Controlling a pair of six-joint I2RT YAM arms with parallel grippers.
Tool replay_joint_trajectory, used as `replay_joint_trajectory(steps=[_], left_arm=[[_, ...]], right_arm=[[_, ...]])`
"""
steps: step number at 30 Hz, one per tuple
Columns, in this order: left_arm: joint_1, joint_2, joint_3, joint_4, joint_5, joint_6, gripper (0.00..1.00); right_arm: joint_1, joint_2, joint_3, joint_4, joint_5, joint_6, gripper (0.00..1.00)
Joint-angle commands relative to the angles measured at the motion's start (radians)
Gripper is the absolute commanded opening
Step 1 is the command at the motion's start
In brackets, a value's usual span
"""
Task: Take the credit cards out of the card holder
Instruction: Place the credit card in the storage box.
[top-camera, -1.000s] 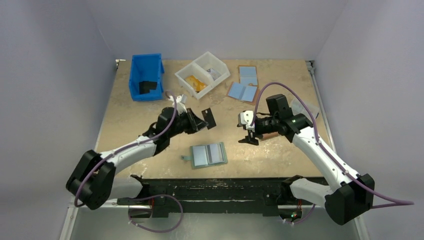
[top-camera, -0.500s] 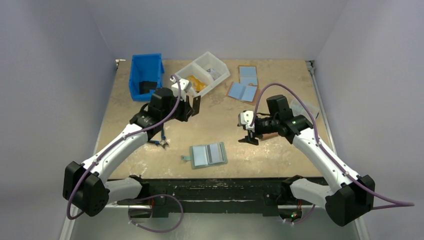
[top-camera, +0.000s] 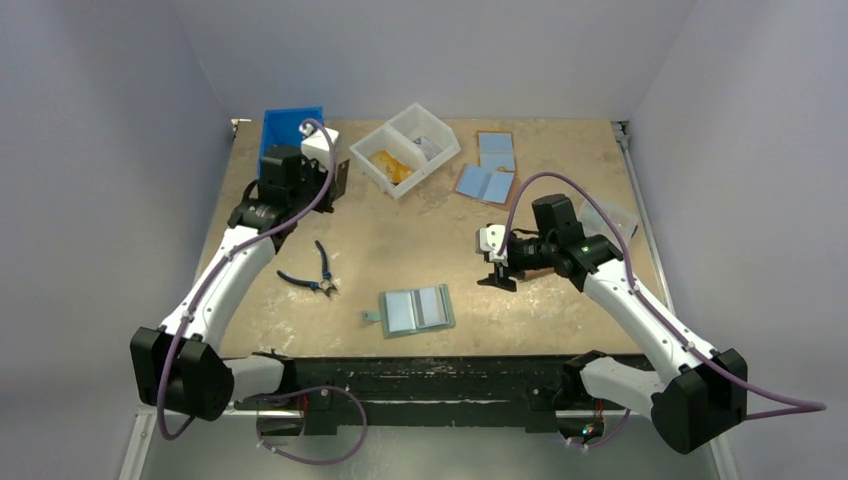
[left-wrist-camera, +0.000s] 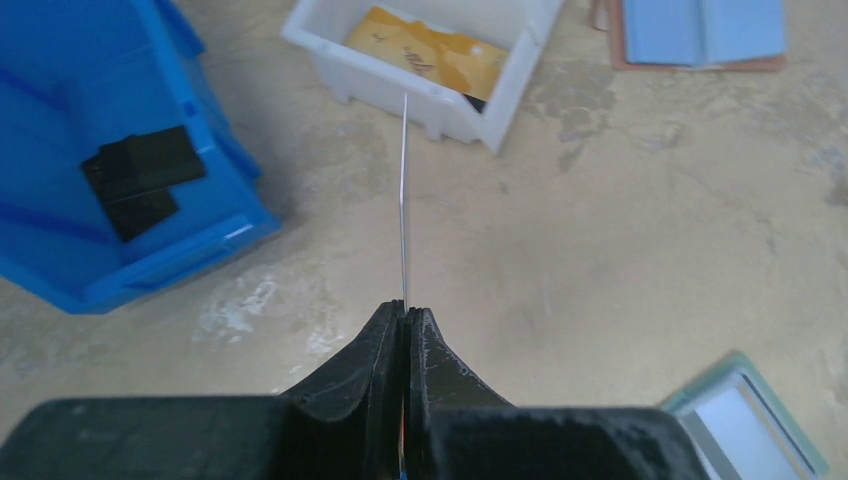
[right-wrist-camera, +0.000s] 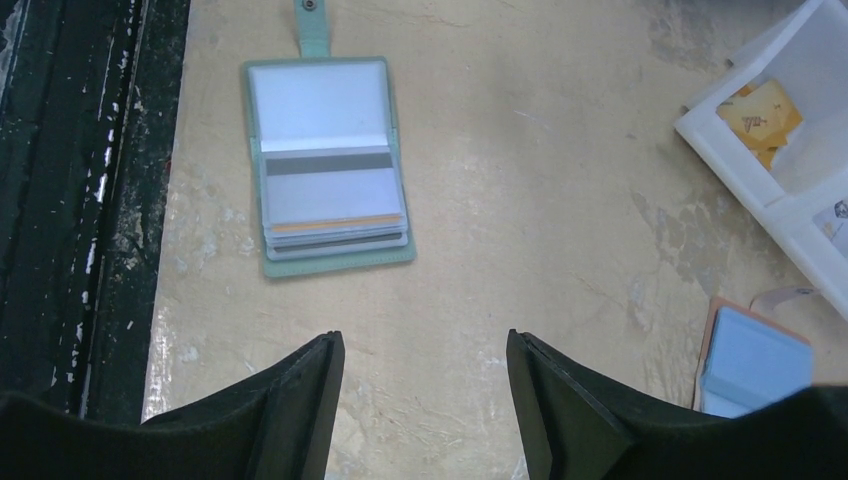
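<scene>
The teal card holder (top-camera: 417, 309) lies open near the table's front edge, and its snap tab points left. Credit cards (right-wrist-camera: 330, 190) sit stacked in its clear sleeves; one shows a dark stripe, another a tan-orange edge. My left gripper (top-camera: 333, 187) is raised at the back left beside the blue bin (top-camera: 290, 152). It is shut on one dark credit card (top-camera: 342, 183), which the left wrist view shows edge-on as a thin line (left-wrist-camera: 404, 200). To the right of the holder my right gripper (right-wrist-camera: 422, 340) hangs open, nothing between its fingers.
Dark cards (left-wrist-camera: 140, 175) lie inside the blue bin. A white two-compartment bin (top-camera: 405, 148) at the back holds an orange card (left-wrist-camera: 425, 55). Blue-handled pliers (top-camera: 313, 271) lie left of the holder. Light-blue-and-brown wallets (top-camera: 486, 182) lie at the back right.
My left arm has swung from the table's middle to the back left, carrying the dark card to the blue bin's side and uncovering the pliers. The right arm stays put.
</scene>
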Motion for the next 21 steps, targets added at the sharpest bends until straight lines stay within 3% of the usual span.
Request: replay_joint_trajectory(steps=[1, 10, 21], left_arm=[[0.107, 0.07, 0.081, -0.005, -0.032, 0.046, 0.0], [0.286, 0.247, 0.178, 0.022, 0.009, 0.028, 0.0], [0.379, 0.472, 0.303, 0.057, 0.037, 0.055, 0.0]], right_arm=[[-0.002, -0.017, -0.018, 0.042, -0.001, 0.002, 0.69], [0.035, 0.0, -0.047, 0.081, 0.057, -0.006, 0.69], [0.038, 0.012, -0.051, 0.087, 0.078, -0.008, 0.69]])
